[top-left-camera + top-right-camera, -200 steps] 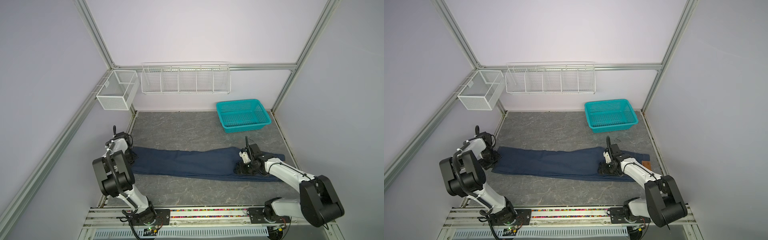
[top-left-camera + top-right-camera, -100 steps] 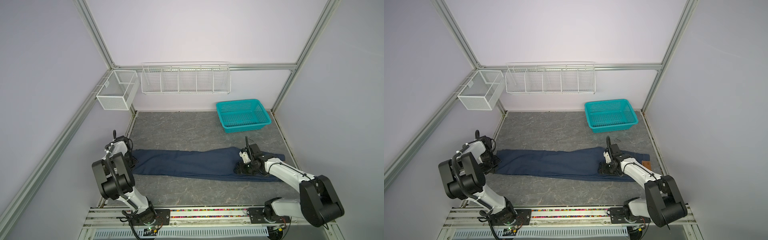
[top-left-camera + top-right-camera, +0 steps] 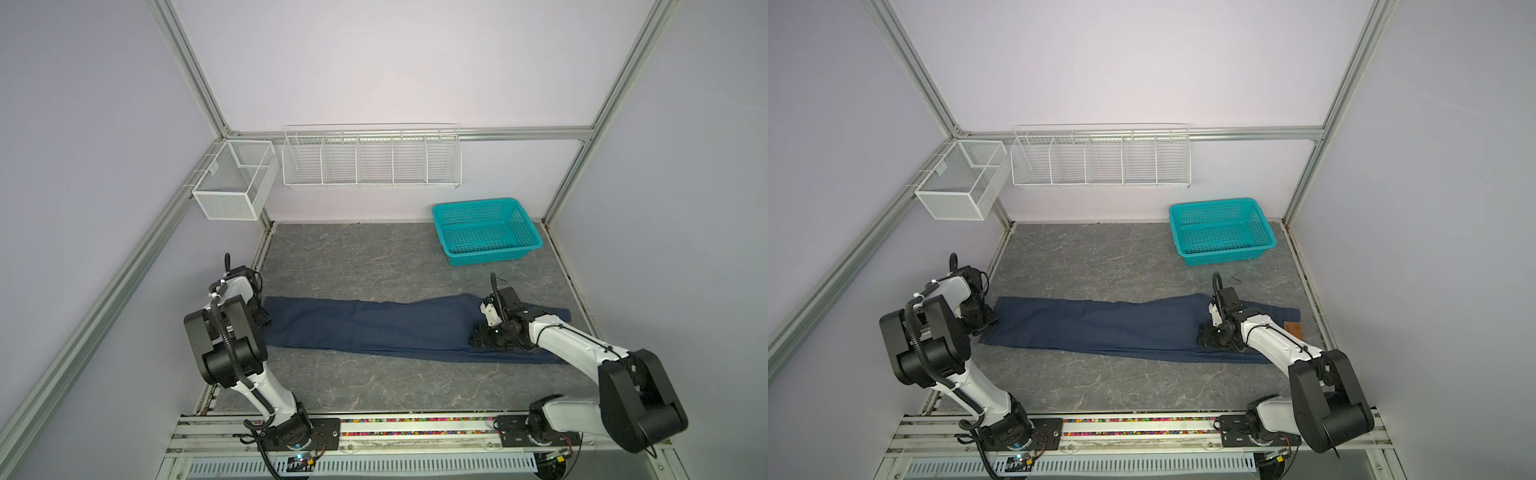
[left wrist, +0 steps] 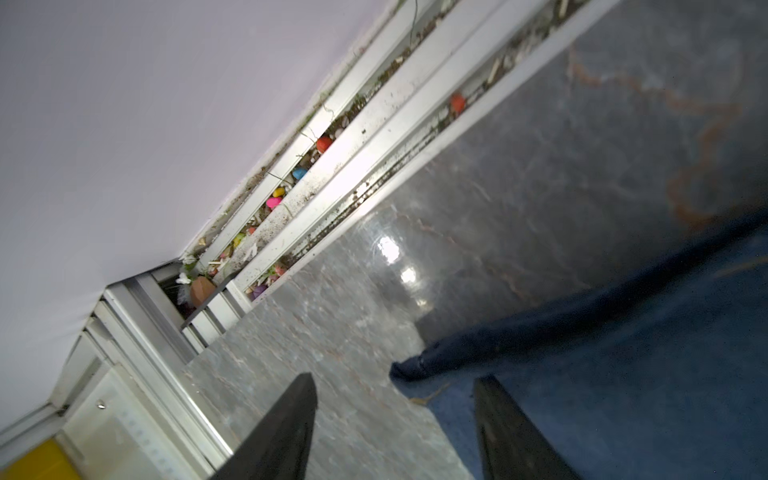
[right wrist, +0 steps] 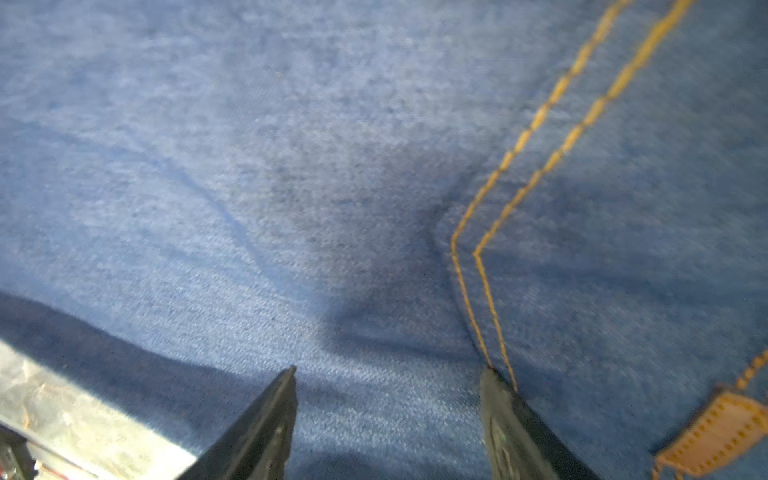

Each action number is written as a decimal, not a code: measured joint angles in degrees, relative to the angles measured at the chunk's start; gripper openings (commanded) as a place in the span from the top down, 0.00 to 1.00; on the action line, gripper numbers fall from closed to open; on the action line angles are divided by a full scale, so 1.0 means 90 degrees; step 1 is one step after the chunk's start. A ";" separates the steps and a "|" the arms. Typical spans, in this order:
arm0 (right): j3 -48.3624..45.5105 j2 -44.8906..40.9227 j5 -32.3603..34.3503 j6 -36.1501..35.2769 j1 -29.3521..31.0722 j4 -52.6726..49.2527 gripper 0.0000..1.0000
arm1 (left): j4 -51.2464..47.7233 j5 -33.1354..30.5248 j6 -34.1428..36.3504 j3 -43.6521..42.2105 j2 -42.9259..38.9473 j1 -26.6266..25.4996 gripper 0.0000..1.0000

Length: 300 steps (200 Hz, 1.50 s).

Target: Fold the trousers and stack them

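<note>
Trousers [image 3: 374, 328]: I see them flat across the table [image 3: 374, 257], waist near its right edge.
Left gripper [image 4: 395, 378]: spread, straddling the hem corner, gripping nothing.
Right gripper [image 5: 388, 370]: wide, tips on denim.
Room: bare table behind, up to the basket [image 3: 490, 257].

Blue denim trousers [image 5: 291, 145] fill the view. 2 rows of orange stitching [image 5: 540, 137] bend and run to one finger [image 5: 511, 432]. The hand [image 5: 388, 374] is spread wide over the cloth, gripping nothing. A tan patch [image 5: 715, 436] and a strip of grey counter [image 5: 75, 415] show at the edges.
</note>
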 measured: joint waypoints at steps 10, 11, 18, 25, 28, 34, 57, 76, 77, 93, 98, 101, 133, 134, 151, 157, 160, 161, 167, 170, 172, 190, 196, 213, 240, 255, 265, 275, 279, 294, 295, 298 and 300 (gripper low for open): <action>0.0024 0.0000 0.0160 0.0066 -0.0002 -0.0087 0.27 | -0.0022 0.0012 0.0075 0.0104 0.0000 0.0000 0.32; 0.0029 0.0000 0.0170 0.0068 -0.0002 -0.0090 0.27 | -0.0022 0.0015 0.0073 0.0117 0.0000 0.0000 0.32; 0.0053 0.0015 0.0287 0.0102 -0.0005 -0.0170 0.28 | -0.0029 0.0049 0.0124 0.0187 0.0000 0.0000 0.31; 0.0102 0.0061 0.0427 0.0124 -0.0010 -0.0282 0.29 | -0.0032 0.0085 0.0172 0.0250 0.0000 0.0000 0.29; 0.0129 0.0090 0.0483 0.0129 -0.0012 -0.0321 0.28 | -0.0032 0.0109 0.0211 0.0279 -0.0002 0.0000 0.28; 0.0180 0.0146 0.0576 0.0134 -0.0022 -0.0396 0.28 | -0.0034 0.0158 0.0236 0.0323 -0.0002 0.0000 0.27; 0.0374 0.0357 0.0920 0.0100 -0.0085 -0.0629 0.27 | -0.0036 0.0461 0.0498 0.0483 -0.0002 -0.0002 0.25; 0.0432 0.0391 0.1049 0.0012 -0.0211 -0.0750 0.27 | 0.0051 0.0826 0.0782 0.0559 0.0000 -0.0029 0.25; 0.0432 0.0391 0.1052 0.0007 -0.0216 -0.0755 0.26 | 0.0056 0.0838 0.0794 0.0559 0.0000 -0.0029 0.25; 0.0491 0.0391 0.1049 -0.0070 -0.0289 -0.0828 0.26 | 0.0124 0.1120 0.1030 0.0566 0.0019 -0.0114 0.26; 0.0520 0.0393 0.1042 -0.0090 -0.0294 -0.0843 0.26 | 0.0134 0.1212 0.1105 0.0568 0.0041 -0.0158 0.26; 0.0539 0.0391 0.1039 -0.0090 -0.0296 -0.0845 0.26 | 0.0146 0.1263 0.1137 0.0568 0.0056 -0.0180 0.26; 0.0726 0.0355 0.0906 -0.0163 -0.0296 -0.0831 0.25 | 0.0245 0.1838 0.1445 0.0566 0.0250 -0.0442 0.28; 0.0729 0.0352 0.0903 -0.0165 -0.0296 -0.0828 0.25 | 0.0245 0.1848 0.1445 0.0566 0.0255 -0.0444 0.28; 0.0765 0.0289 0.0874 -0.0206 -0.0296 -0.0823 0.24 | 0.0267 0.1965 0.1525 0.0566 0.0384 -0.0486 0.30; 0.0777 0.0272 0.0860 -0.0214 -0.0296 -0.0823 0.24 | 0.0270 0.1977 0.1537 0.0566 0.0432 -0.0486 0.31; 0.0780 0.0265 0.0857 -0.0216 -0.0296 -0.0823 0.24 | 0.0272 0.1989 0.1554 0.0566 0.0464 -0.0486 0.31; 0.0780 0.0260 0.0857 -0.0219 -0.0296 -0.0821 0.24 | 0.0272 0.1989 0.1552 0.0566 0.0471 -0.0486 0.31; 0.0782 0.0248 0.0855 -0.0231 -0.0296 -0.0821 0.24 | 0.0274 0.2001 0.1554 0.0563 0.0529 -0.0483 0.33; 0.0782 0.0245 0.0855 -0.0233 -0.0296 -0.0821 0.24 | 0.0277 0.2006 0.1554 0.0563 0.0566 -0.0478 0.34; 0.0782 0.0238 0.0855 -0.0233 -0.0296 -0.0821 0.24 | 0.0277 0.2011 0.1554 0.0563 0.0578 -0.0478 0.35; 0.0797 0.0209 0.0855 -0.0238 -0.0296 -0.0826 0.24 | 0.0321 0.2093 0.1496 0.0561 0.0770 -0.0481 0.44; 0.0809 0.0197 0.0855 -0.0243 -0.0296 -0.0838 0.24 | 0.0318 0.2178 0.1494 0.0595 0.0814 -0.0481 0.47; 0.0865 0.0155 0.0855 -0.0260 -0.0296 -0.0852 0.24 | 0.0316 0.2300 0.1435 0.0641 0.0860 -0.0481 0.54; 0.0993 0.0066 0.0852 -0.0282 -0.0304 -0.0891 0.24 | 0.0284 0.2458 0.1372 0.0699 0.0923 -0.0481 0.66; 0.1064 0.0034 0.0850 -0.0287 -0.0304 -0.0894 0.23 | 0.0253 0.2518 0.1353 0.0738 0.0959 -0.0483 0.78; 0.1105 0.0024 0.0835 -0.0304 -0.0306 -0.0899 0.23 | 0.0221 0.2584 0.1328 0.0780 0.0981 -0.0493 0.89; 0.1139 0.0022 0.0828 -0.0318 -0.0316 -0.0901 0.23 | 0.0221 0.2608 0.1338 0.0794 0.0988 -0.0503 1.00; 0.1151 0.0022 0.0826 -0.0325 -0.0325 -0.0901 0.23 | 0.0211 0.2616 0.1326 0.0804 0.0988 -0.0510 1.00; 0.1185 0.0022 0.0809 -0.0328 -0.0345 -0.0906 0.23 | 0.0197 0.2623 0.1316 0.0818 0.0993 -0.0510 1.00; 0.1185 0.0022 0.0809 -0.0328 -0.0345 -0.0906 0.23 | 0.0197 0.2623 0.1316 0.0818 0.0993 -0.0510 1.00; 0.1190 0.0022 0.0806 -0.0328 -0.0345 -0.0908 0.23 | 0.0194 0.2623 0.1316 0.0821 0.0996 -0.0510 1.00; 0.1192 0.0022 0.0806 -0.0328 -0.0347 -0.0908 0.23 | 0.0192 0.2625 0.1316 0.0823 0.0998 -0.0510 1.00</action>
